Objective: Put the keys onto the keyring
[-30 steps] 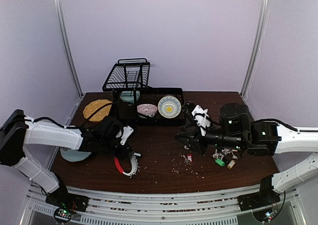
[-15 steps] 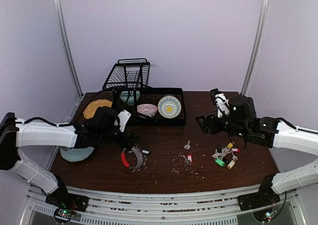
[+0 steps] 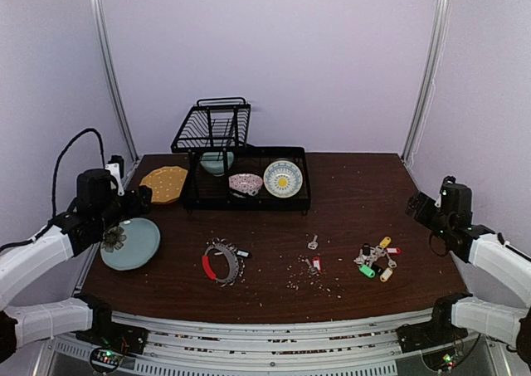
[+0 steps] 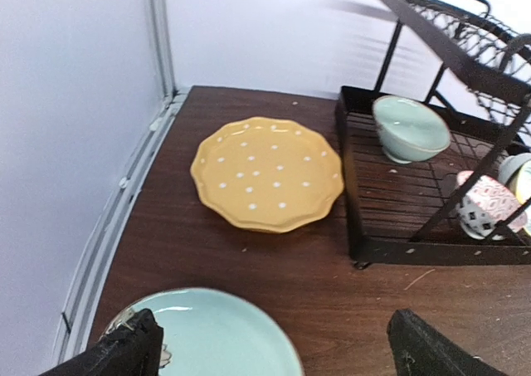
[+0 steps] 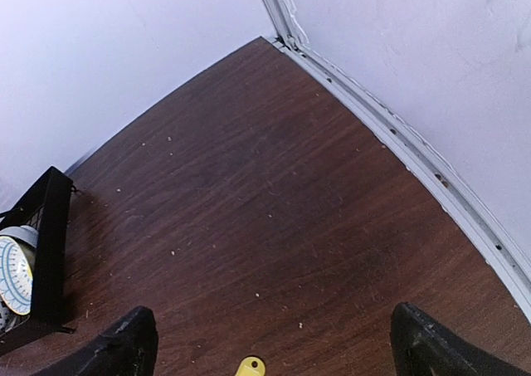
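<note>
Crockery sits in the black wire dish rack point(image 3: 265, 204) at upper centre of the top view: a pale green bowl point(image 3: 216, 161), a pink patterned cup point(image 3: 246, 183) and a round yellow-centred plate point(image 3: 283, 178). The red-and-grey keyring hoop point(image 3: 221, 262) lies lower centre, and the tagged silver keys point(image 3: 375, 261) cluster lower right (well apart). In the left wrist view, the left gripper point(image 4: 275, 343) is spread wide. In the right wrist view, the right gripper point(image 5: 274, 334) is likewise apart.

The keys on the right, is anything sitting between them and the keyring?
Nothing blocking: between the key cluster and the keyring lie only two loose keys and crumbs on bare table.
</note>
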{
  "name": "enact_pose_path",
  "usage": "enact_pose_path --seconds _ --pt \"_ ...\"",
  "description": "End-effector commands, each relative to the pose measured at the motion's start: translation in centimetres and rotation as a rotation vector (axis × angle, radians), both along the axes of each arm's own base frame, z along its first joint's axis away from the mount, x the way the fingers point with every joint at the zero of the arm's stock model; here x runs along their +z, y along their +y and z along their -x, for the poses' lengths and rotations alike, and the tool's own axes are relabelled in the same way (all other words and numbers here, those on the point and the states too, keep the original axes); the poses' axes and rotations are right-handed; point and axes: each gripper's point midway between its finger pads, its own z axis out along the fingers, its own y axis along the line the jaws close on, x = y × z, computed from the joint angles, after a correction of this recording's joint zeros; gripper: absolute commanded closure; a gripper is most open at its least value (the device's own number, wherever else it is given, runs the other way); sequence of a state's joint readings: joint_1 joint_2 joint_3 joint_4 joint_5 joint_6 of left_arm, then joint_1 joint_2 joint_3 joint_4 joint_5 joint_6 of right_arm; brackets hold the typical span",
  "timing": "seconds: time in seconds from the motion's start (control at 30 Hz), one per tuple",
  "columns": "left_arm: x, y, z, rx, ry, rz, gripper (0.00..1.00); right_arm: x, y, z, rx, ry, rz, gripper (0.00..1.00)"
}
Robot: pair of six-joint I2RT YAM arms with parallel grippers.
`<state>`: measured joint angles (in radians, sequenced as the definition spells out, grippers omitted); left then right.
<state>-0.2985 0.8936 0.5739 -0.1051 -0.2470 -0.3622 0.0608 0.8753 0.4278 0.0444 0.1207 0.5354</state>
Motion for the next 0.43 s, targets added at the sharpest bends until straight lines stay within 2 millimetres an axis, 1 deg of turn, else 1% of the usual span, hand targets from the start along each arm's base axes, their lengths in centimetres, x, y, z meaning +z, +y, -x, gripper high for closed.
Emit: enact_pose_path --seconds 0.0,0.1,0.17,0.27,0.4 --pt "-1.7 4.0 0.9 0.127 0.023 0.004 0.02 -0.2 -0.8 0.0 -0.044 -0.073 -0.060 0.00" --pt "-2.6 6.1 1.2 0.204 0.042 -0.005 0.02 -1.0 -1.5 0.4 -0.094 -0.068 -0.072 0.00" --pt "-2.6 6.8 1.3 0.235 0.035 -0.012 0.02 -1.4 -1.5 0.6 -0.099 -0.064 -0.072 0.00" --pt "-2.6 7.0 1.4 0.250 0.021 -0.002 0.02 -2.0 -1.8 1.1 -0.106 -0.060 -0.051 0.00" --pt "-2.6 6.9 1.6 0.245 0.014 0.001 0.02 -2.1 -2.0 1.6 -0.104 -0.062 -0.029 0.00"
